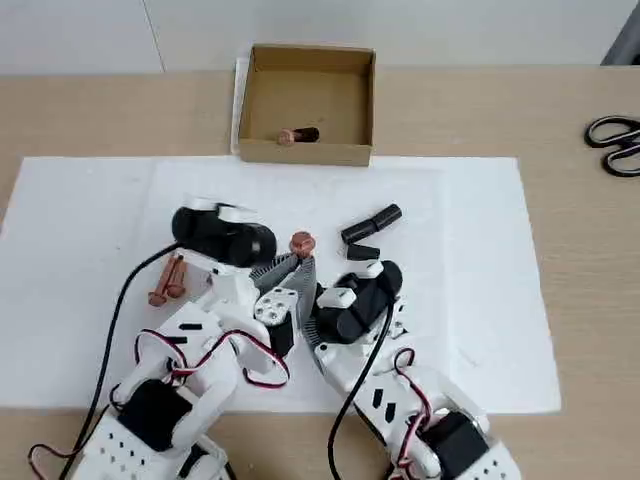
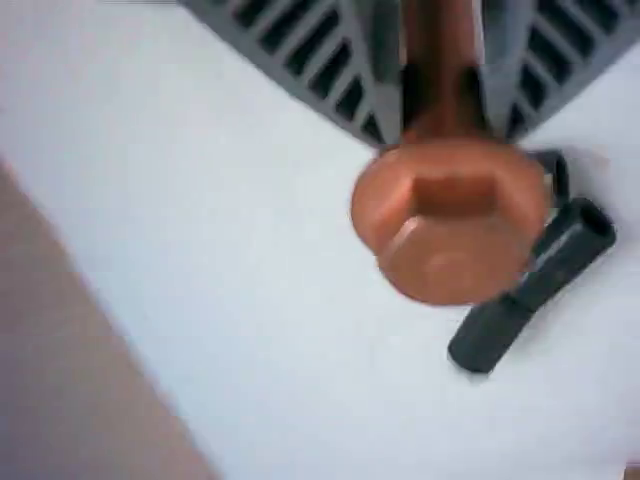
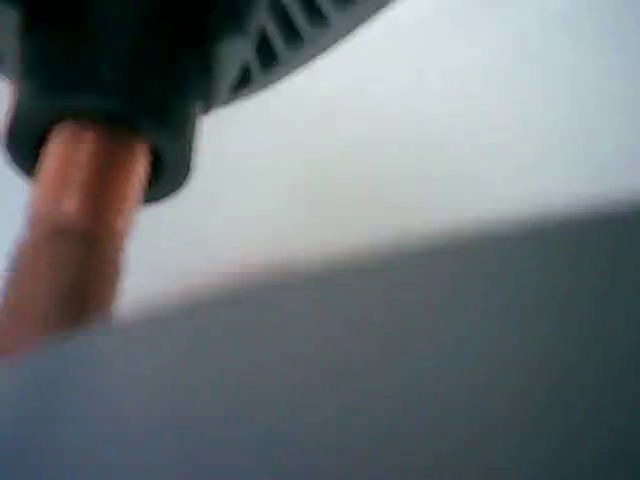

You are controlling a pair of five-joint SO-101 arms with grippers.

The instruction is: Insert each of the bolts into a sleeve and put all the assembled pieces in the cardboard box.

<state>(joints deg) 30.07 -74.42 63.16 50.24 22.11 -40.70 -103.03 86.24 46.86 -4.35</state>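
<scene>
Between my two grippers, over the middle of the paper [image 1: 480,300], a bolt [image 2: 450,215] and a sleeve [image 3: 100,90] meet. My left gripper [image 2: 440,105] is clamped on the bolt's shank just behind the head. My right gripper [image 1: 308,278] looks closed around the sleeve, with the copper shank entering its mouth.

I judge both parts light and stiff. The bolt looks smooth and round, so it could twist or slide between fingers. The shank close to the head is the place to hold it, leaving the tip free. The sleeve is a short hard tube that would roll if dropped, so it wants gripping across its middle, mouth clear.

One finished piece [image 1: 297,135] lies in the box [image 1: 258,100]. Two spare bolts [image 1: 167,280] lie on the paper beside my left arm, and loose sleeves [image 1: 372,222] lie just beyond my right gripper.

How deep the shank sits in the sleeve I cannot tell. From above, my fingers cover the joint, and my right wrist camera cuts off the bolt's head end. A broad grey mass sits close to that camera, and I cannot say what it is. From my left wrist, one loose sleeve is half hidden behind the bolt's head.
</scene>
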